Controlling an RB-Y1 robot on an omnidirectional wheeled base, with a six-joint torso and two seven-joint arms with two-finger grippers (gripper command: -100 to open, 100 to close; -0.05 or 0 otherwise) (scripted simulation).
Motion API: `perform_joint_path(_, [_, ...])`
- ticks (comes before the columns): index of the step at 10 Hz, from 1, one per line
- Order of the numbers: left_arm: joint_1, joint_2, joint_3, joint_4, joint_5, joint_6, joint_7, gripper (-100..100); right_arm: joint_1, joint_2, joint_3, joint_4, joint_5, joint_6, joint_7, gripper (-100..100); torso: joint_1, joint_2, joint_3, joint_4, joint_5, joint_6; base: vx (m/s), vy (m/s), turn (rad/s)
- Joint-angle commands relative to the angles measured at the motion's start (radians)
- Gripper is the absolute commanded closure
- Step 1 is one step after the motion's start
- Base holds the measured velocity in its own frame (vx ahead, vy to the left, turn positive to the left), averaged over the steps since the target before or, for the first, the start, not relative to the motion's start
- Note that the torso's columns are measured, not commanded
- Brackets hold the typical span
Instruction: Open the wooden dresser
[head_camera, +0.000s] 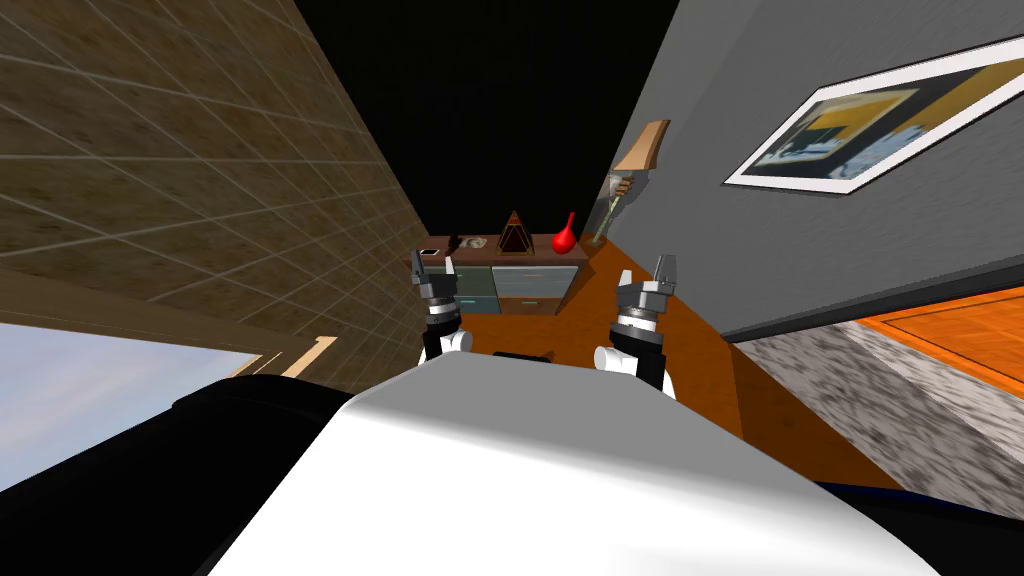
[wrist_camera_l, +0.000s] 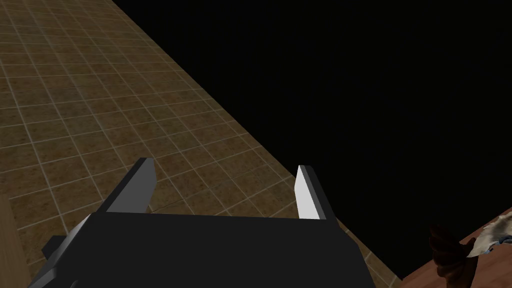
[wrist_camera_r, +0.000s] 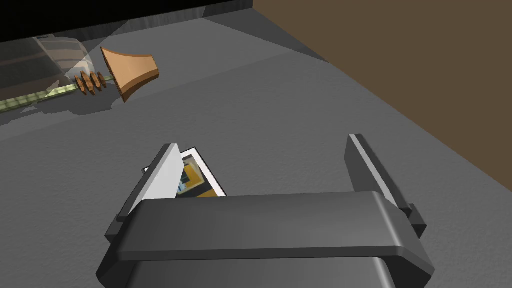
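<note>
Wooden dresser (head_camera: 530, 285) at the corridor's far end, a red vase (head_camera: 565, 237) on top. Left end effector (head_camera: 434, 266) and right end effector (head_camera: 667, 266) hang well short of it, fingers spread.

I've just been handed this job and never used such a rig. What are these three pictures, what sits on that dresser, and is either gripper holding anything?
The wide picture comes from a camera on the robot's head, looking steeply down past its own chest. Two arms reach forward and end in the left gripper and the right gripper. The other two pictures come from a camera on each hand, looking along that gripper's two blade-like fingers. Both grippers stand open and hold nothing. The dresser stands ahead at the far end of the orange floor, beyond both grippers, and neither touches it. I see no drawer pulled out. On its top stand a dark pyramid and a red vase, plus a few items too small to name.
</note>
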Motion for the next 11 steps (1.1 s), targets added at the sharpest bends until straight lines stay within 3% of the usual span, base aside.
perform_joint_path(1, [0.000, 0.000, 0.000, 0.000, 0.000, 0.000, 0.000, 0, 0.000, 0.000, 0.000, 0.000, 0.000, 0.000, 0.000, 0, 0.000, 0.040, -0.082, 0.041, 0.000, 0.000, 0.000, 0.000, 0.000])
perform_joint_path(9, [0.000, 0.000, 0.000, 0.000, 0.000, 0.000, 0.000, 0, 0.000, 0.000, 0.000, 0.000, 0.000, 0.000, 0.000, 0, 0.000, 0.618, -1.234, 0.617, 0.000, 0.000, 0.000, 0.000, 0.000])
perform_joint_path(10, [0.000, 0.043, 0.000, 0.010, 0.000, -0.002, 0.005, -100, 0.000, 0.000, 0.000, 0.000, 0.000, 0.000, 0.000, 0, 0.000, 0.691, -1.382, 0.691, 0.000, 0.000, 0.027, -0.018, 0.002])
perform_joint_path(11, [0.000, 0.072, 0.001, 0.020, 0.001, -0.004, 0.009, -100, 0.000, 0.000, 0.000, 0.000, 0.000, 0.000, 0.000, 0, -0.001, 0.724, -1.452, 0.724, 0.000, 0.000, 0.044, -0.036, 0.005])
